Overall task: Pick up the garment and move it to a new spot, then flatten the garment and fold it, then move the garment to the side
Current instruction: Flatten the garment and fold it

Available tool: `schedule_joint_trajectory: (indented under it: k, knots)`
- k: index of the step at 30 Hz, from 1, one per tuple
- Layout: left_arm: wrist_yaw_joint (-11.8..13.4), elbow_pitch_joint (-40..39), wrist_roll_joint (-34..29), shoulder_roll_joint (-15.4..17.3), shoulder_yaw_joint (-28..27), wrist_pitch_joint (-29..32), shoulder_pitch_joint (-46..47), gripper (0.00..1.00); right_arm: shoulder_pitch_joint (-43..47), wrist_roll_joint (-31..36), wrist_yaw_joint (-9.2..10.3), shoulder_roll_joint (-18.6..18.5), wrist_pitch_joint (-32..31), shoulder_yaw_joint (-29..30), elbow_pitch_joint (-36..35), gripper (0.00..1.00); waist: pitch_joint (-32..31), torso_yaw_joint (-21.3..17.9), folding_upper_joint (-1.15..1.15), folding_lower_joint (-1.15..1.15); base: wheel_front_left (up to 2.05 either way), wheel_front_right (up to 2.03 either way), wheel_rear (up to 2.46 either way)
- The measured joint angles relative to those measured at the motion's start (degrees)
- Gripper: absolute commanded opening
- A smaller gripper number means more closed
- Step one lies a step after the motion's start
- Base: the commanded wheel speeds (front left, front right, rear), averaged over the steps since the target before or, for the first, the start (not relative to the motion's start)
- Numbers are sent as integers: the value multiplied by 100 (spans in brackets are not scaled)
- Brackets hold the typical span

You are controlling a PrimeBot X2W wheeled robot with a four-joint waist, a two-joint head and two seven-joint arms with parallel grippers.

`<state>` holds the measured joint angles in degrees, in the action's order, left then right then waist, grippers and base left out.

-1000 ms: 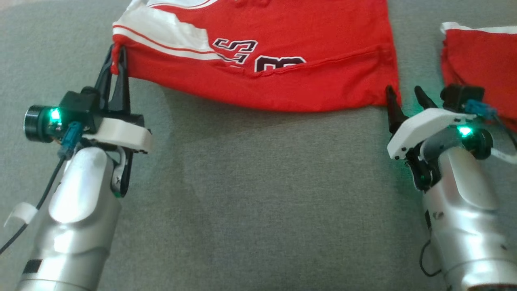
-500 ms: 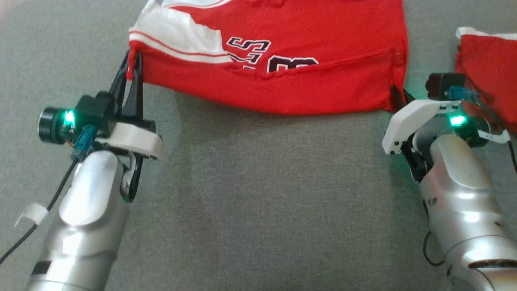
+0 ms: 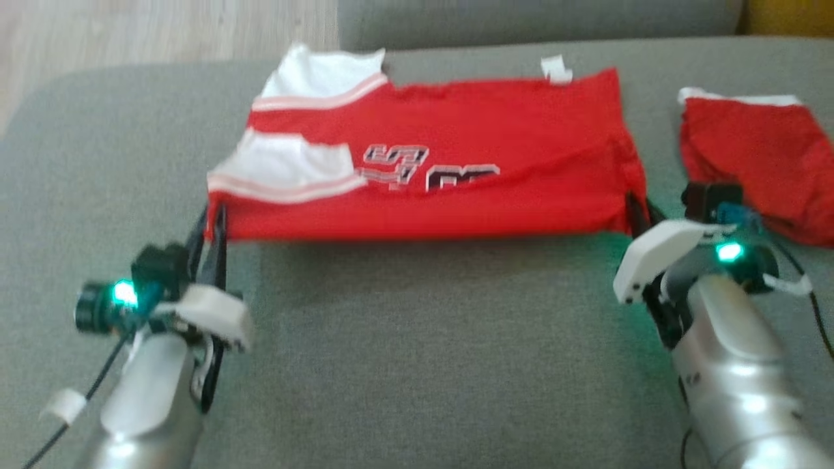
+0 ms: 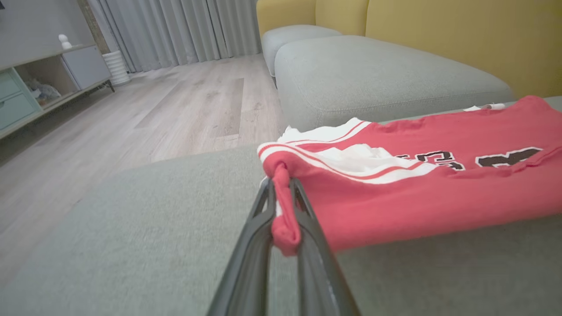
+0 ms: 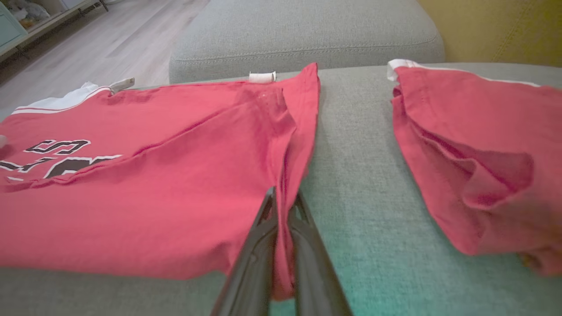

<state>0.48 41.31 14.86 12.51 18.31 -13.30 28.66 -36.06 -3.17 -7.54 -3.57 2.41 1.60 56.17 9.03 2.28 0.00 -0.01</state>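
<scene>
On the grey sofa cushion (image 3: 423,339), the red garment (image 3: 456,130) lies spread out at 12 o'clock in the head view. It has white striped trim at its 9 o'clock end and dark lettering near the middle. A small white tag (image 3: 556,68) sits on its far edge at about 1 o'clock.

Left gripper (image 3: 214,218): at 8 o'clock in the head view, clenched on the garment's near left corner. The left wrist view confirms this, with a bunched roll of red cloth pinched between the two fingers (image 4: 281,188).

Right gripper (image 3: 635,205): at 3 o'clock in the head view, closed on the garment's near right corner. The right wrist view shows the red side edge caught between its fingers (image 5: 283,197).

The garment's near edge runs straight from one gripper to the other.

A second red cloth (image 3: 756,156) lies crumpled at 2 o'clock, apart from the garment, with bare cushion between them.

Wooden floor (image 4: 131,123) and a yellow backrest (image 4: 439,35) lie beyond the cushion in the left wrist view.
</scene>
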Motion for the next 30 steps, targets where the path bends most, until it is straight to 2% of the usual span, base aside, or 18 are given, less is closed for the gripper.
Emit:
schedule_joint_trajectory:
  k: [10,17,22,23,24,25,26,27,28,30]
  knots:
    - [-101,-222,233,18,90,411,-1064,0,1229,-341,0,36,-864,63,-1015,0,-693,-94,0,-1,0,0,0]
    - [-89,-673,291,48,246,773,-1701,0,2521,-532,1,64,-1694,208,-2493,0,-985,-62,0,-1,0,0,0]
    - [-47,-976,319,56,354,929,-1935,0,3153,-786,0,98,-2072,242,-3417,0,-1002,-76,0,0,0,0,0]
    - [-44,-1031,354,63,353,929,-1958,9,3210,-850,0,99,-2086,266,-3543,0,-993,-86,0,0,0,0,0]
    - [-36,-1074,366,71,353,929,-1967,38,3240,-894,0,99,-2085,283,-3648,62,-982,-95,0,0,0,0,0]
    - [-1,-1127,374,78,350,931,-1966,58,3260,-887,0,99,-2082,298,-3760,100,-971,-104,0,0,0,0,0]
    - [14,-1185,374,83,349,949,-1964,89,3270,-891,0,99,-2054,308,-3846,100,-958,-111,0,0,0,0,0]
    - [48,-1235,374,90,347,950,-1964,89,3276,-907,1,99,-2022,310,-3921,100,-944,-119,0,0,0,0,0]
    - [158,-1318,375,96,300,877,-1964,100,3284,-1116,0,104,-1868,423,-4008,100,-931,-142,0,1,0,0,0]
    - [272,-1396,398,97,186,744,-1964,100,3290,-1446,1,108,-1601,620,-4039,100,-933,-178,0,1,0,0,0]
